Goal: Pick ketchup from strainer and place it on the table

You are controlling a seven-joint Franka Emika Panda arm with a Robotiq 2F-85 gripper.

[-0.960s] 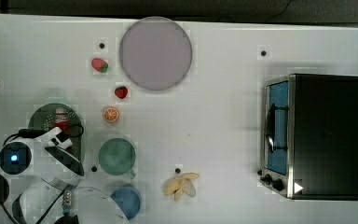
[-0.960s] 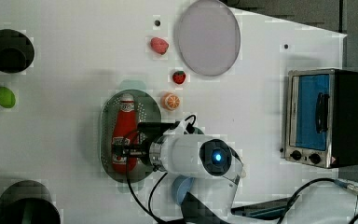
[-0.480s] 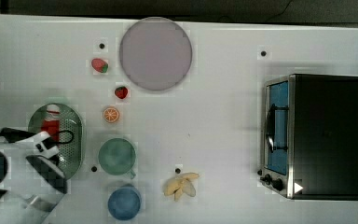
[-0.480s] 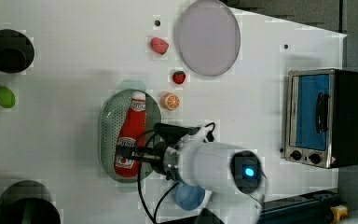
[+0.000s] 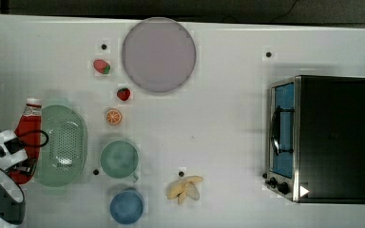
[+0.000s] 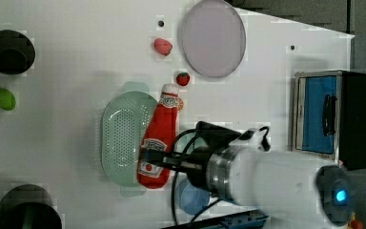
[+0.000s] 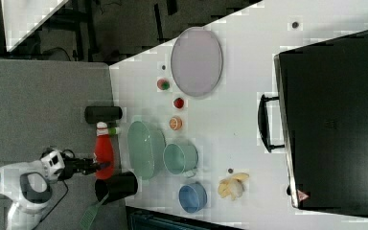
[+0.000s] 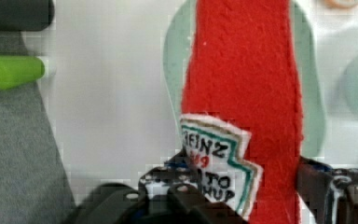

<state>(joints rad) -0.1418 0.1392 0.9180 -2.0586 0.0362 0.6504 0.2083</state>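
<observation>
A red body, a white cap and a white label edged in green with dark lettering are shown on the ketchup (image 6: 156,143). The strainer (image 5: 62,145) is coloured pale green and dotted with small holes. The table (image 5: 228,128) is white, marked with a few dark dots. A pale lilac plate (image 5: 158,54), a green cup (image 5: 119,159), a blue cup (image 5: 126,206) and an orange slice (image 5: 113,117) are also seen.

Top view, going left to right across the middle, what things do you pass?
ketchup → strainer → orange slice → toaster oven
</observation>
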